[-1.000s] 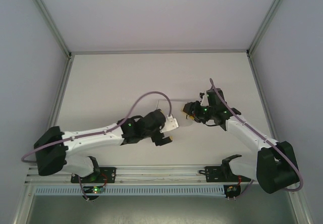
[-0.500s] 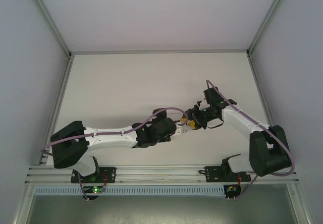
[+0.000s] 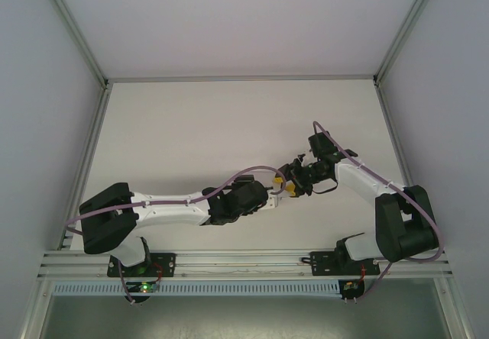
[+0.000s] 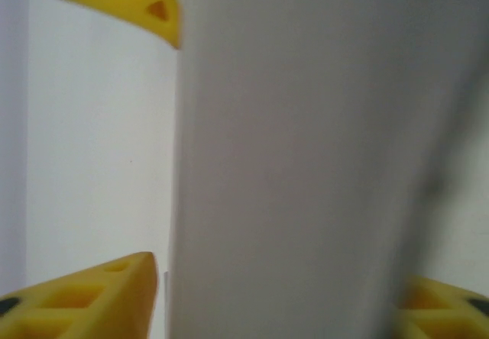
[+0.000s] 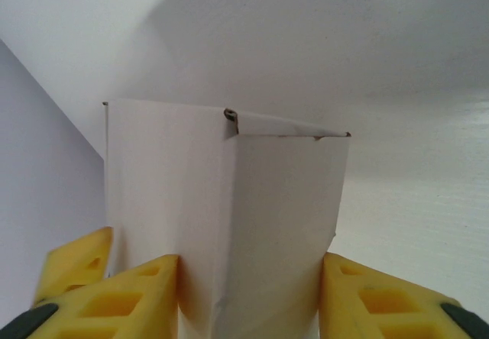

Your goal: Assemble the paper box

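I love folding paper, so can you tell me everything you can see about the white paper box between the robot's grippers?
The paper box is plain white thin card, folded so two flat faces meet at a creased corner. Its far edge is slightly uneven, with a tiny tab poking up. It looks small, about as wide as a gripper, and sits between both arms over the middle of the table. The right gripper pinches its sides. The left gripper sits around it, but I cannot tell if it presses.

White table, arm bases apparently mounted at its near edge.
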Controlling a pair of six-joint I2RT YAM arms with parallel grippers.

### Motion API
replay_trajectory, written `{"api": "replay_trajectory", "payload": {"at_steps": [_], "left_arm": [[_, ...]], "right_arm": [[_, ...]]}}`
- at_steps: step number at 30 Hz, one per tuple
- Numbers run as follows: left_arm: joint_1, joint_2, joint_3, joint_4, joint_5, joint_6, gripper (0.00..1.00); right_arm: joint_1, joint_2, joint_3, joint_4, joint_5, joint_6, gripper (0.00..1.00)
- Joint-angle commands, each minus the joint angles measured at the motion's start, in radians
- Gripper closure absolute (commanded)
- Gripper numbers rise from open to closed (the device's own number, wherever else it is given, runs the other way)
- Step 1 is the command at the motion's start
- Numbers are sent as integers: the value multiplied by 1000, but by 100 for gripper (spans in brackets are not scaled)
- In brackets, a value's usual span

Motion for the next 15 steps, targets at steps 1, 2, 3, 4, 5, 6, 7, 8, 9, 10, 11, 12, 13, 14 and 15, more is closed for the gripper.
{"api": "replay_trajectory", "payload": {"at_steps": [1, 2, 3, 4, 5, 6, 7, 8, 9, 10, 11, 12, 13, 14, 15], "left_arm": [[3, 13, 28, 29, -10, -2, 46], [5, 16, 28, 28, -9, 0, 47], [7, 19, 28, 28, -8, 0, 48], [10, 23, 29, 20, 0, -5, 48], [13, 22, 32, 9, 8, -11, 49], [16, 23, 34, 0, 17, -17, 49], [18, 20, 40, -17, 29, -24, 49], [22, 17, 41, -25, 41, -31, 49], [30, 10, 42, -42, 65, -36, 50], [39, 0, 50, -65, 85, -50, 51], [50, -10, 52, -84, 107, -61, 51], [63, -21, 54, -108, 144, -68, 51], [80, -37, 54, -130, 185, -78, 51], [99, -49, 54, -155, 232, -81, 51], [116, -60, 55, -172, 266, -90, 51]], "right_arm": [[37, -23, -24, 0, -117, 51, 52], [44, -29, -26, 13, -123, 62, 50], [49, -38, -25, 19, -124, 64, 45], [51, -50, -19, 11, -113, 59, 36], [51, -60, -18, 7, -104, 54, 26], [51, -73, -18, 7, -90, 48, 16], [48, -87, -21, 2, -76, 42, 3], [42, -101, -25, 0, -63, 38, 1], [34, -115, -26, -4, -46, 30, 2], [21, -133, -28, -4, -21, 10, 1], [5, -149, -26, -9, 7, -18, 2], [-14, -167, -21, -36, 55, -46, 1], [-34, -192, -17, -52, 104, -64, 1], [-46, -219, -18, -36, 135, -81, 1], [-55, -248, -15, -28, 173, -90, 2]]}}
